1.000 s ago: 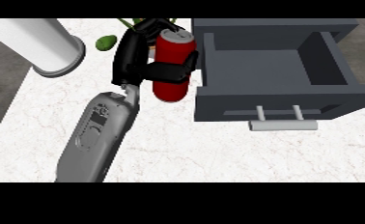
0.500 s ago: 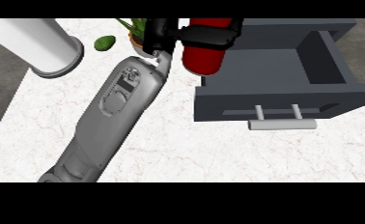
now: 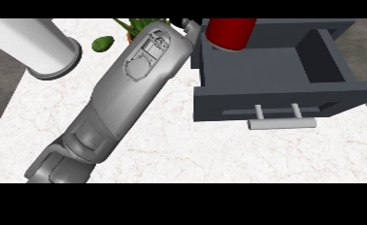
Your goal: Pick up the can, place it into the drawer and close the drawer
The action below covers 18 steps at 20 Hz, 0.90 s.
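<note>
Grey forearm (image 3: pixel 122 98) runs diagonally from lower left to top centre. Right of it sits the open dark-grey drawer (image 3: pixel 269 100). The red can (image 3: pixel 231 34) hangs over the drawer's upper-left corner; whether the hand's fingers clasp it, I cannot tell.

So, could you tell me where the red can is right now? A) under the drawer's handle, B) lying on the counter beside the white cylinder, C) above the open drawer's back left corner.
C: the red can shows over the back left corner of the open drawer, well behind its handle.
</note>
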Tool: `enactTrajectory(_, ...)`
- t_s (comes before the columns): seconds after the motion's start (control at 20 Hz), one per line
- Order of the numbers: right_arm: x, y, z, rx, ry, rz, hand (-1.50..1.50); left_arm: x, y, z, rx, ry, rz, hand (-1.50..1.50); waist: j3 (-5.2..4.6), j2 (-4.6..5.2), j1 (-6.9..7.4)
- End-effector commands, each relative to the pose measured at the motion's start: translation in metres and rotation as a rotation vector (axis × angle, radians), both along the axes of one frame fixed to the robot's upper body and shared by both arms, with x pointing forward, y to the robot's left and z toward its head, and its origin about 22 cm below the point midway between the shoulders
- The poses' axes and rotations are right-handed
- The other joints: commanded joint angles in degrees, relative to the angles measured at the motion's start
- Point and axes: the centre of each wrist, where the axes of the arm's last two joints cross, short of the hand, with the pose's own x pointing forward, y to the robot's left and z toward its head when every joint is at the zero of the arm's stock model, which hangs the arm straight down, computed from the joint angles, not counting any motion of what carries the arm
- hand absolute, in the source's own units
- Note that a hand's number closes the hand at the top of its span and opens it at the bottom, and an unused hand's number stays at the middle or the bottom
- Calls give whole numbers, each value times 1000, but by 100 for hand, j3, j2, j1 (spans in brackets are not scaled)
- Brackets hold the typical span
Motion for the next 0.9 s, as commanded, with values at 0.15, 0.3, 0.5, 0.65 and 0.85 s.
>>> enactTrajectory(0.15, 8, -6, 1, -17, -2, 9, -150, 9, -23, 10, 43, 19, 21, 150, 3, 18, -79)
enactTrajectory(0.3, 20, 4, -9, 2, -10, 14, -150, 7, -29, 11, 54, 16, -12, 150, 4, 18, -64)
enactTrajectory(0.5, 15, 4, 2, -2, -14, 29, -150, 14, -32, 7, 97, 13, 44, 150, 7, 37, -169)
enactTrajectory(0.65, 21, 2, 11, -21, 6, 30, -150, 19, -30, 0, 100, 27, 52, 150, 7, 56, -233)
enactTrajectory(0.85, 23, 5, 12, -5, -21, 28, -150, 23, -23, -20, 112, 32, 41, 150, 7, 67, -250)
